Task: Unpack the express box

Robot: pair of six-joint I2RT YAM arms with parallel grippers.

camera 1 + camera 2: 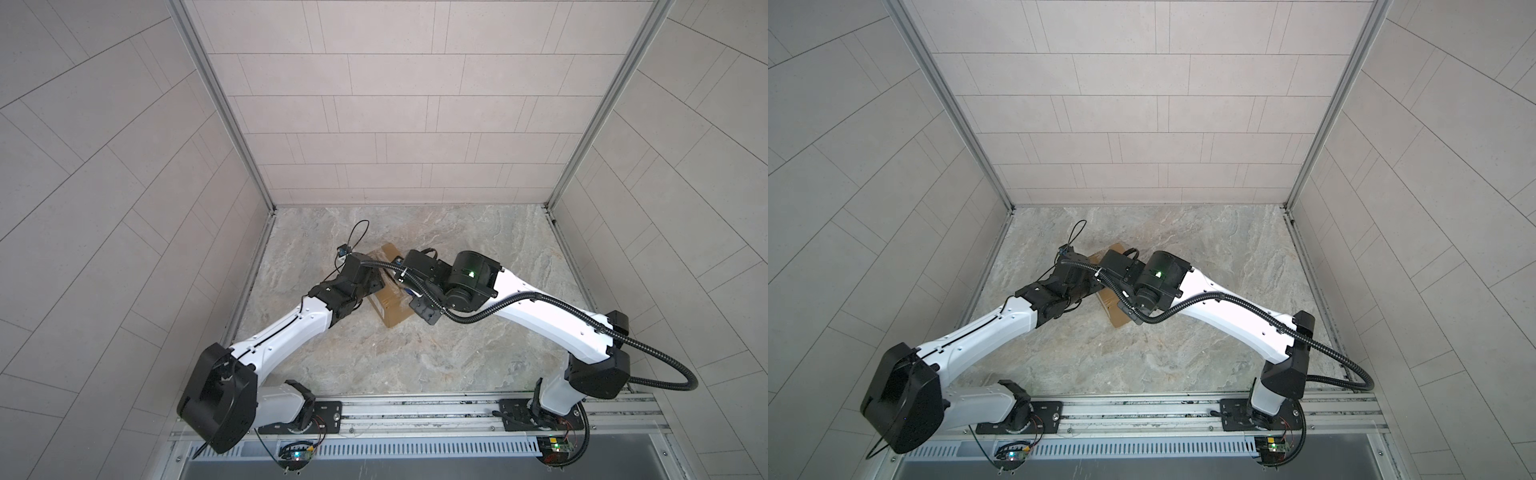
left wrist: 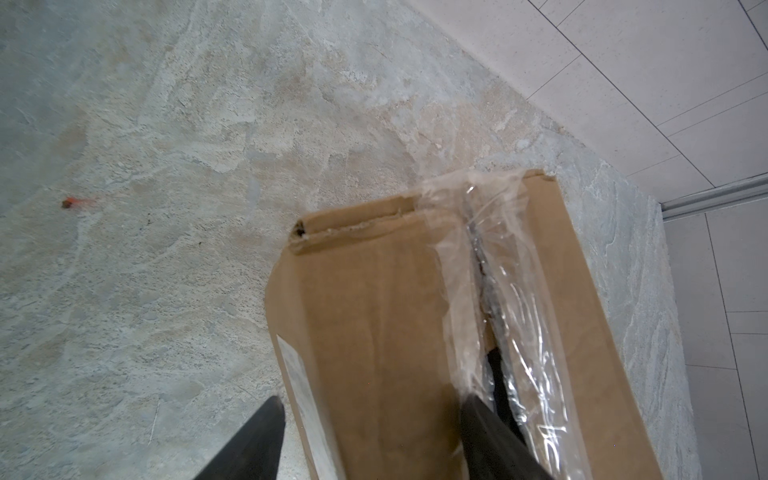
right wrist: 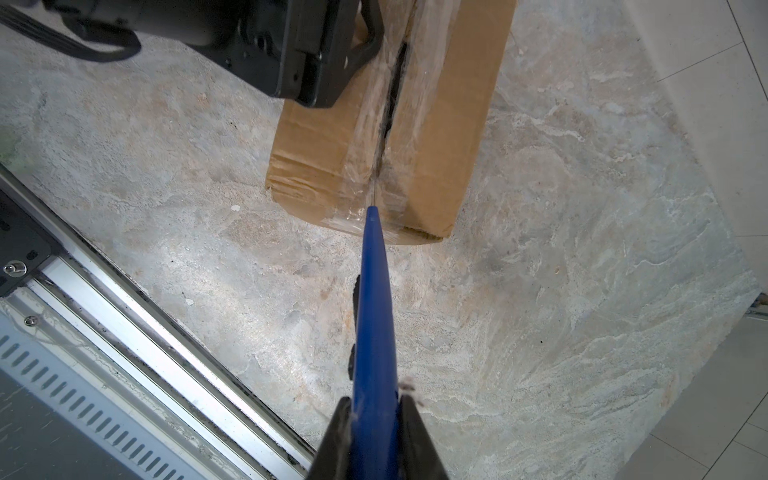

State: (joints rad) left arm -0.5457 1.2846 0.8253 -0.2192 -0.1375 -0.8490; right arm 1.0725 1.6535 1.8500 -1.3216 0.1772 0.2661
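Near the middle of the stone-patterned tabletop point(image 1: 457, 353), somewhat toward the left arm's side, the express box point(image 1: 392, 311) is laid flat with its taped top upward. Its long axis is directed from the robot's side toward the back wall, slightly skewed. Clear tape point(image 2: 519, 291) is run along that axis over the seam, which is seen slit open along much of its length.

The left gripper point(image 2: 378, 395) is set over the box with its jaws wide apart. One finger is placed just beside the side wall and the other is lodged in the slit. Whether the flap between them is squeezed cannot be told.

The right gripper point(image 3: 372, 403) is shown with its jaws clamped on a blue tool point(image 3: 374, 311), whose thin tip is laid against the taped seam at the box's near end.

Most of the box is hidden in both top views by the two wrists and a black corrugated hose point(image 1: 461, 321). An orange speck point(image 2: 72, 203) is seen on the tabletop, well apart from the box.
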